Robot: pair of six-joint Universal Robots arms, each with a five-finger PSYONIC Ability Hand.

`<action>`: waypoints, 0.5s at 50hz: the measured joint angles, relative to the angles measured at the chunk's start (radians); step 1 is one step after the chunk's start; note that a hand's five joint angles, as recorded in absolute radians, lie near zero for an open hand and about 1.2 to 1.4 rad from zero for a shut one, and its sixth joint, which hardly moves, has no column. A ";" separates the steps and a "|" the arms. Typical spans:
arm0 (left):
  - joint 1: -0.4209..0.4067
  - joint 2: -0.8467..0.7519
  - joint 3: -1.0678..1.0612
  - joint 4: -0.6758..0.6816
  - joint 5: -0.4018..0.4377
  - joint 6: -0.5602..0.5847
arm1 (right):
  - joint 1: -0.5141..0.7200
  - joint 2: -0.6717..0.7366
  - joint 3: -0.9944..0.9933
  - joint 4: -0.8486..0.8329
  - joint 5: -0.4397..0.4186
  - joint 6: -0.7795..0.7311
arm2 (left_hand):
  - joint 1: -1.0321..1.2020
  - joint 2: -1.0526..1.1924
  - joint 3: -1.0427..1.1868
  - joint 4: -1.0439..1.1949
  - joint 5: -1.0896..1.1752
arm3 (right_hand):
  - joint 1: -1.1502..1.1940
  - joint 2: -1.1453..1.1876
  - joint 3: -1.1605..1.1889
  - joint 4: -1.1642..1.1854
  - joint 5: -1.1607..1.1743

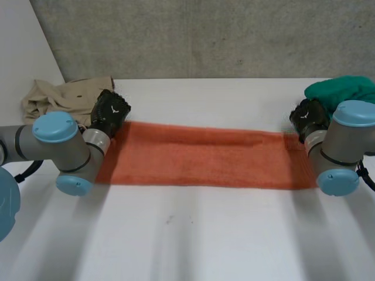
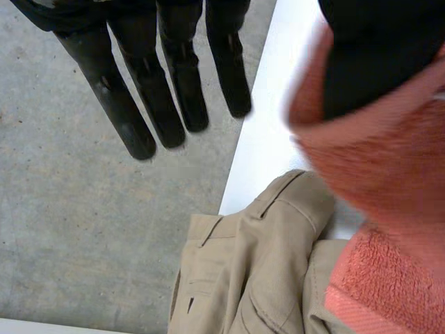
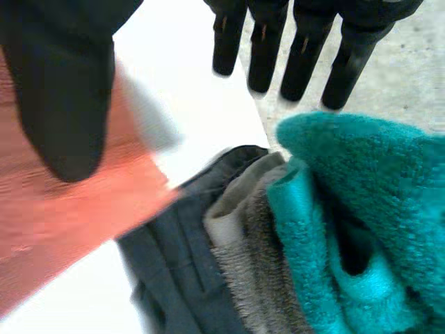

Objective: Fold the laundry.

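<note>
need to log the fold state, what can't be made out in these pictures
Head view: both ends of the orange towel, partly hidden behind the left arm and right arm.
Right wrist view: the towel's edge at the thumb of the right hand is blurred; contact unclear.
Right wrist view: dark grey garment beside the teal towel, cut off by the edge, type unclear.
Left wrist view: beige trousers, cut off by the edge.

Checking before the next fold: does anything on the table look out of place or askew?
The beige garment lies crumpled at a far corner of the table and seems to overhang its edge. The orange towel lies flat and fairly straight.
</note>
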 measured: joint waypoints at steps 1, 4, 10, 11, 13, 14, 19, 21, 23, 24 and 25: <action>-0.001 0.000 0.001 -0.001 0.000 -0.001 | 0.000 0.000 -0.001 -0.009 0.003 0.000 | -0.039 -0.050 -0.060 -0.061 -0.059 | -0.040 -0.034 -0.051 -0.053 -0.052; -0.004 0.002 0.006 -0.003 0.000 -0.006 | 0.002 -0.005 -0.003 -0.043 0.019 0.003 | -0.222 -0.249 -0.264 -0.270 -0.257 | -0.123 -0.139 -0.172 -0.170 -0.158; -0.015 0.018 0.003 -0.007 0.000 -0.029 | 0.013 -0.037 0.001 -0.064 0.053 0.011 | -0.427 -0.466 -0.480 -0.482 -0.452 | -0.141 -0.166 -0.206 -0.205 -0.174; -0.018 0.027 0.001 -0.008 0.000 -0.037 | 0.018 -0.053 0.007 -0.063 0.062 0.015 | -0.427 -0.466 -0.480 -0.482 -0.452 | -0.141 -0.166 -0.206 -0.205 -0.174; -0.020 0.050 -0.004 -0.017 -0.001 -0.052 | 0.025 -0.078 0.017 -0.061 0.071 0.022 | -0.427 -0.466 -0.480 -0.482 -0.452 | -0.141 -0.166 -0.206 -0.205 -0.174; -0.020 0.062 -0.006 -0.023 -0.001 -0.060 | 0.028 -0.090 0.022 -0.059 0.074 0.026 | -0.427 -0.466 -0.480 -0.482 -0.452 | -0.141 -0.166 -0.206 -0.205 -0.174; -0.015 0.175 -0.038 -0.130 0.003 -0.147 | 0.037 -0.177 0.077 -0.021 0.080 0.062 | -0.427 -0.466 -0.480 -0.482 -0.452 | -0.141 -0.166 -0.206 -0.205 -0.174; -0.010 0.209 -0.048 -0.180 0.006 -0.186 | 0.038 -0.208 0.101 0.002 0.078 0.076 | -0.427 -0.466 -0.480 -0.482 -0.452 | -0.141 -0.166 -0.206 -0.205 -0.174; -0.002 0.238 -0.055 -0.238 0.009 -0.231 | 0.038 -0.237 0.126 0.027 0.076 0.093 | -0.427 -0.466 -0.480 -0.482 -0.452 | -0.141 -0.166 -0.206 -0.205 -0.174; 0.002 0.244 -0.057 -0.253 0.010 -0.242 | 0.038 -0.244 0.132 0.032 0.075 0.098 | -0.427 -0.466 -0.480 -0.482 -0.452 | -0.141 -0.166 -0.206 -0.205 -0.174; 0.007 0.251 -0.058 -0.272 0.011 -0.257 | 0.038 -0.255 0.144 0.043 0.073 0.108 | -0.427 -0.466 -0.480 -0.482 -0.452 | -0.141 -0.166 -0.206 -0.205 -0.174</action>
